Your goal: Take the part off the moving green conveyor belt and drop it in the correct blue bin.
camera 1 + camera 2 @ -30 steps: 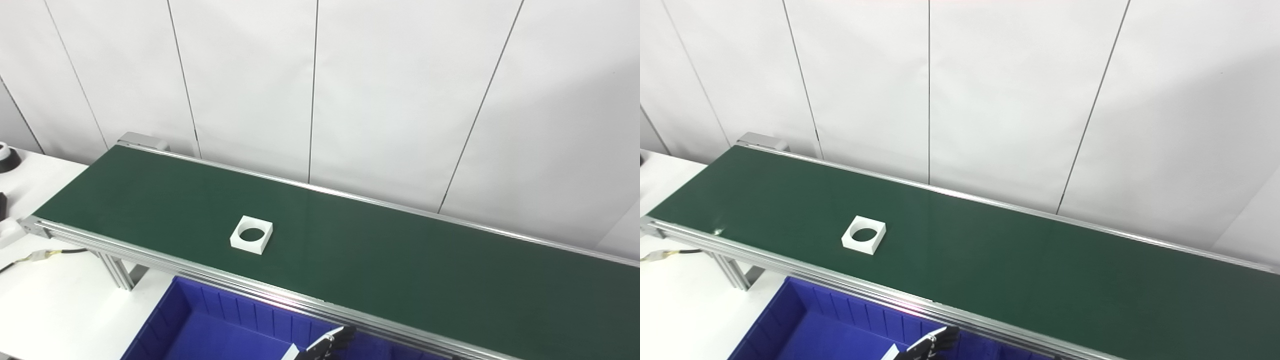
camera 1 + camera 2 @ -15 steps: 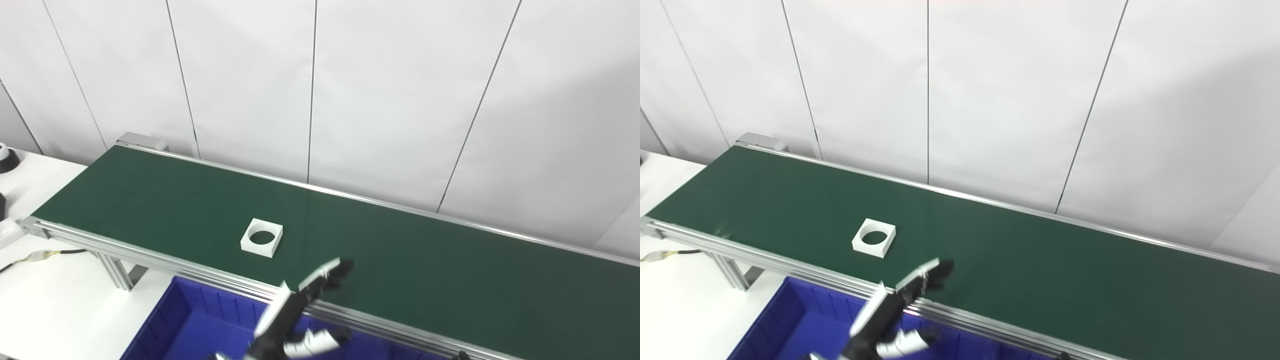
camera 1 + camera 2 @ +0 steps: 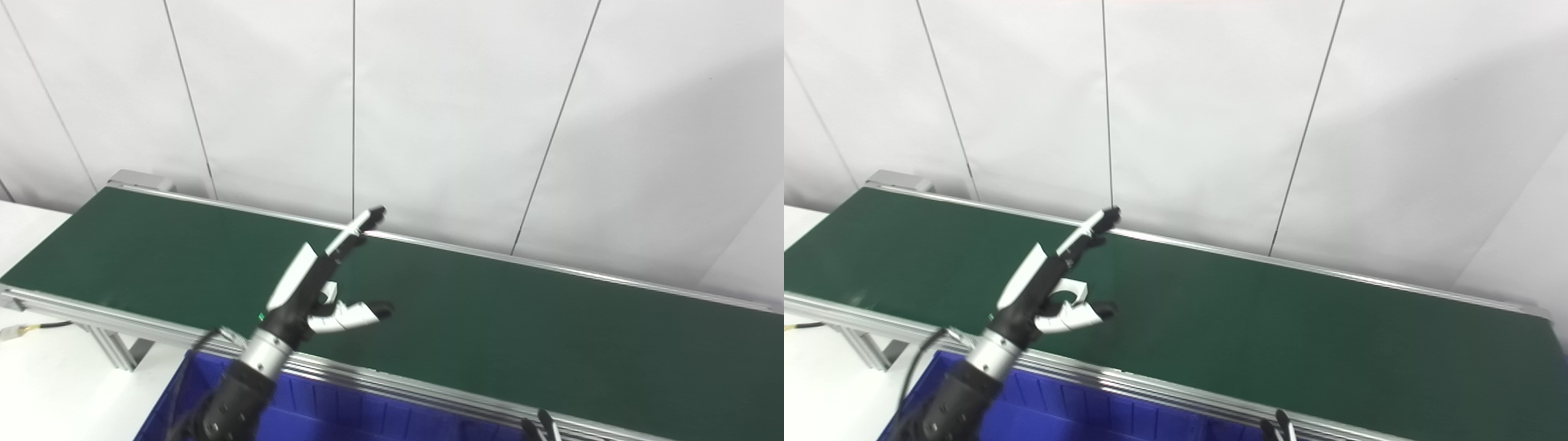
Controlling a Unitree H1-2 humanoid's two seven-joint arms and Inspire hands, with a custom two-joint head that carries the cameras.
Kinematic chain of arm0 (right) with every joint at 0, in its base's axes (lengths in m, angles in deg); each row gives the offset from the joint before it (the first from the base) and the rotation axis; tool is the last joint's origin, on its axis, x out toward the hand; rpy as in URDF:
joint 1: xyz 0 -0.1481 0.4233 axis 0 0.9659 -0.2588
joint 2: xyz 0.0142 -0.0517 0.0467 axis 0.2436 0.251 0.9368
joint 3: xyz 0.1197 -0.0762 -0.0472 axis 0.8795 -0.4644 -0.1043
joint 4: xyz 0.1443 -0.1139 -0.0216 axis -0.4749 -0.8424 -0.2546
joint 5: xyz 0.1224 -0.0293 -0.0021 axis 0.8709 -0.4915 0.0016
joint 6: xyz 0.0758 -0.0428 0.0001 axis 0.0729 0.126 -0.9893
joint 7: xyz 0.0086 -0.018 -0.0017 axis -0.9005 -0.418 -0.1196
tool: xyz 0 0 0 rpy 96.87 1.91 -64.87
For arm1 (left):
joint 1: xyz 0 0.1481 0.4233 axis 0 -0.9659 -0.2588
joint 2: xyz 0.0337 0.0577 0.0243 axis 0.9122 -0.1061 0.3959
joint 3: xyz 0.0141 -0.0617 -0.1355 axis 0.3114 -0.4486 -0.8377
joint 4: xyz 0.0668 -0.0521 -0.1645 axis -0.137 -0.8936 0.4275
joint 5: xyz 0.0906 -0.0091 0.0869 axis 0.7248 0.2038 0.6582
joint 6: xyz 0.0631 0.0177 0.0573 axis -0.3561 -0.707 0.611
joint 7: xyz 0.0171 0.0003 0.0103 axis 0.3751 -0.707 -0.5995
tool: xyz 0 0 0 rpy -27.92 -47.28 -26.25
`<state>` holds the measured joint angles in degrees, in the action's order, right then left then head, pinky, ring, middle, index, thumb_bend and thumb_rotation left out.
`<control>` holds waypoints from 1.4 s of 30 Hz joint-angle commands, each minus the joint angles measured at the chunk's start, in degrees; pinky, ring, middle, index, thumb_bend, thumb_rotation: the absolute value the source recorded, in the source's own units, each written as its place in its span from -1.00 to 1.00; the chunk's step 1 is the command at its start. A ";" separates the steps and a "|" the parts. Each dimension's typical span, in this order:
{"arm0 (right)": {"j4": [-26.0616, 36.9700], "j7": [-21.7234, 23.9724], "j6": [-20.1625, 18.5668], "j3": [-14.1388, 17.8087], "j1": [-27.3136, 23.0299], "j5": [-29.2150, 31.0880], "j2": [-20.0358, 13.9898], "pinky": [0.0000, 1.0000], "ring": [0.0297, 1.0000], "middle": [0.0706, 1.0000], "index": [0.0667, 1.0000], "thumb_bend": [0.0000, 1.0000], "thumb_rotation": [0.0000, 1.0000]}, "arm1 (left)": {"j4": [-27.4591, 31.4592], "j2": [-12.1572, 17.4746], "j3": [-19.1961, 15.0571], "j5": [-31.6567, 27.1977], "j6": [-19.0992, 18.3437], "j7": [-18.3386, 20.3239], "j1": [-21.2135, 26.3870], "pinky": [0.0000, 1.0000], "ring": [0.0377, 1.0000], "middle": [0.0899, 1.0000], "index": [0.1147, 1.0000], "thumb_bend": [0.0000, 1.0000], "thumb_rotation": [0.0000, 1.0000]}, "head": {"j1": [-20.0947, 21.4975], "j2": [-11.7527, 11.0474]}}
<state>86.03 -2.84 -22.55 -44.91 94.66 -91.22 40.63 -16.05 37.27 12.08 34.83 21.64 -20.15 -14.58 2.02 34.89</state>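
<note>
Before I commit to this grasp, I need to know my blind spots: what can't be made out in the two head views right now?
- White square part with a round hole: mostly hidden behind the left hand in both views, so contact is unclear.
- Right hand: only its fingertips show above the bottom edge, so its state is unclear.
- Blue plastic bin: cut off by the bottom edge, contents unseen.
</note>
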 commanded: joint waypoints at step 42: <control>2.86 1.55 3.11 1.25 -2.75 3.99 -1.08 0.99 0.85 0.82 1.00 0.38 0.79 | -34.22 11.70 17.68 25.24 -3.74 2.72 23.77 0.95 0.92 0.88 0.90 0.83 -0.46 | -6.36 8.43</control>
<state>87.55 -1.66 -22.66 -43.82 92.49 -87.75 39.45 -51.57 47.85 29.62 59.19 16.28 -16.38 6.22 -4.22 43.15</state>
